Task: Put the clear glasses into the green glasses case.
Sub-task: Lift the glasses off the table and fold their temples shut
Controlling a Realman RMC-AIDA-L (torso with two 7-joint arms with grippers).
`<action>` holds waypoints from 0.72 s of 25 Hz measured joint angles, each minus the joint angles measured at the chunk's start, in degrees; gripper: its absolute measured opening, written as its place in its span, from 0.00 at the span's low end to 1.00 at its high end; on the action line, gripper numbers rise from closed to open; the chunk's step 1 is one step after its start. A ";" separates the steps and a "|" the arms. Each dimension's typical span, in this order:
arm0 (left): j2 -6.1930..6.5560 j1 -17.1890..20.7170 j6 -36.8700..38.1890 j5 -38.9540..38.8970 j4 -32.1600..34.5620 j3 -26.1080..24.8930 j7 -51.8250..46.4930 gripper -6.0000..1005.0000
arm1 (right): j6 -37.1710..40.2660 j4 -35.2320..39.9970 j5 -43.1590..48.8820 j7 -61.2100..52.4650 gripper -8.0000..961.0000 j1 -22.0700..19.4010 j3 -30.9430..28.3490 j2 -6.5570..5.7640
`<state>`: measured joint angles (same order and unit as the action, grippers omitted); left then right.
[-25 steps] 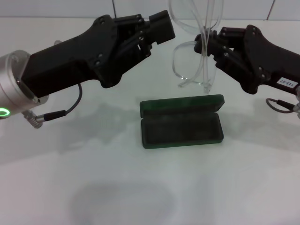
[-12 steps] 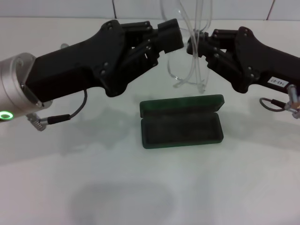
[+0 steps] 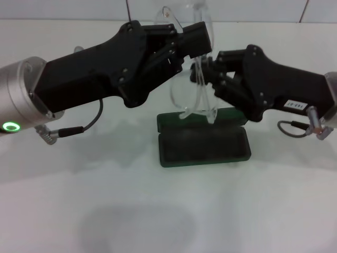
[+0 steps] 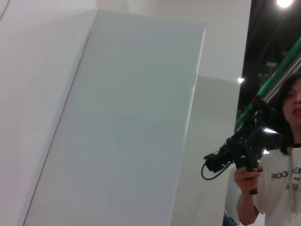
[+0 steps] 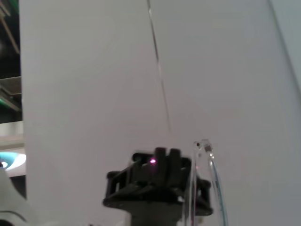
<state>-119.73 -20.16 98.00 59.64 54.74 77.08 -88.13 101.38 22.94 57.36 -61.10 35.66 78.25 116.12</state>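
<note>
From the head view, both arms meet over the open case [image 3: 204, 142], which lies on the white table [image 3: 168, 211] with its lid tipped back. The right gripper [image 3: 204, 79] pinches the glasses [image 3: 196, 97] by the frame and holds them upright, just above the case's rear edge, temple tips pointing down toward the lid. The left gripper [image 3: 202, 38] reaches in from the other side, its tip against the top of the glasses; its fingers are closed on them. My guess is that it's there to fold or steady a temple so the pair will fit the tray.

The left wrist view looks away from the table: white wall panels and a person holding a camera.

The right wrist view shows the left gripper [image 5: 157, 181] facing it, with a clear temple [image 5: 209, 179] rising alongside, against white wall.
</note>
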 joint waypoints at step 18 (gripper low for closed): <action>0.11 0.20 0.32 0.12 -0.39 -0.01 0.24 0.07 | 0.04 0.09 -0.56 0.50 0.10 -0.40 0.59 0.02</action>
<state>-119.62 -19.96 98.32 59.76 54.35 77.07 -87.89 101.43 23.03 56.80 -60.60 35.26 78.84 116.14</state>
